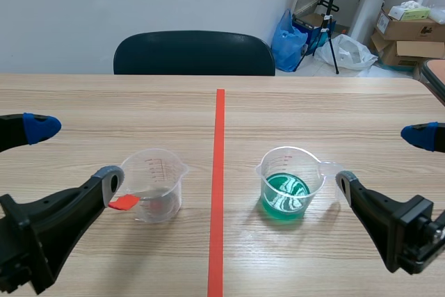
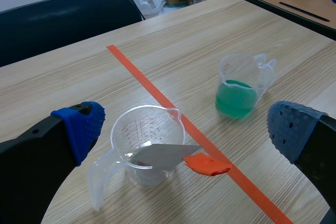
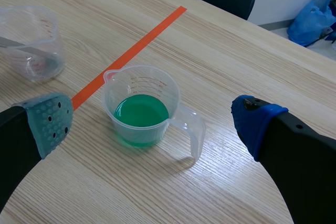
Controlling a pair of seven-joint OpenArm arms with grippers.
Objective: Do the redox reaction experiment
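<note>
A clear plastic measuring cup [image 1: 158,175] stood upright, with a grey metal strip [image 2: 163,155] leaning inside it, its orange-red end jutting over the rim. Well apart to the right, a matching cup [image 1: 292,168] stood upright, about a third full of green liquid [image 1: 285,194].

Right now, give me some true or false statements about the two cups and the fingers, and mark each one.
1. The green cup stands on the right side of the tape line. True.
2. The clear cup is filled with green liquid. False: no green liquid shows in it; a metal strip leans inside.
3. The left fingers are shut on the clear cup. False: they are open, one on each side of it, not gripping.
4. The metal strip's orange end sticks out past the cup's rim. True.
5. The right fingers are open, with the green cup ahead, between them. True.
</note>
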